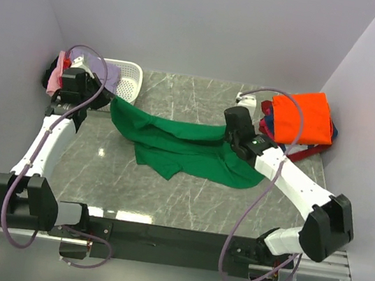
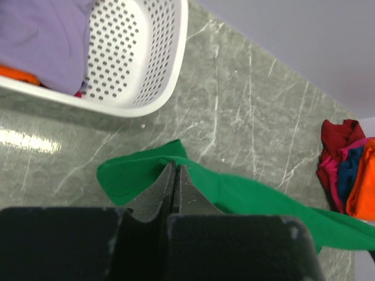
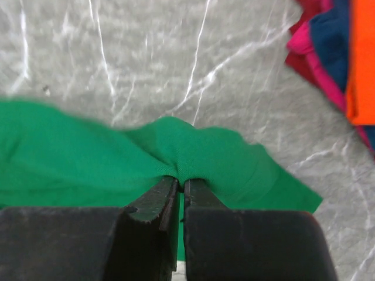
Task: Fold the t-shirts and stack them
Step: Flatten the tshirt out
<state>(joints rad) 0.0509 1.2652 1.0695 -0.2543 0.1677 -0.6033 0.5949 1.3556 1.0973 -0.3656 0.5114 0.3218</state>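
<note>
A bright green t-shirt hangs stretched between my two grippers above the grey marble table, its lower part draped on the tabletop. My left gripper is shut on its left corner; in the left wrist view the jaws pinch a fold of green t-shirt. My right gripper is shut on the right end; in the right wrist view the jaws pinch bunched green t-shirt. A stack topped by an orange t-shirt, with red and navy shirts under it, lies at the back right.
A white slotted basket stands at the back left, holding a lavender shirt and a pink one. Grey walls close the left, back and right sides. The stacked shirts show at the right edge of the left wrist view.
</note>
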